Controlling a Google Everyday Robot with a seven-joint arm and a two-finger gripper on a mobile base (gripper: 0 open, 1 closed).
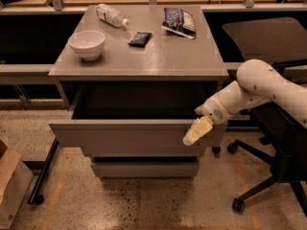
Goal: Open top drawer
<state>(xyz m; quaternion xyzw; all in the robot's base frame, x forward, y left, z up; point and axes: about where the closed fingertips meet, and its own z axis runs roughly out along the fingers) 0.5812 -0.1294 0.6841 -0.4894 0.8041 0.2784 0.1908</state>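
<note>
Drawer [120, 137] stands out beyond the desk's [144, 56] front edge, dark box exposed. Gripper [197, 131] at the drawer face's top rim, below the front right corner; clamped or loose, cannot tell. Pull square to front edge; off-centre hold may rack it.

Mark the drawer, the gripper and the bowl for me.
drawer [129, 138]: camera view, middle of front face.
gripper [194, 134]: camera view, pale tip, at drawer's right front edge.
bowl [87, 45]: camera view, outer wall.

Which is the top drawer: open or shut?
Open: the drawer face stands forward, dark inside showing. The gripper is at its right front edge.
</note>
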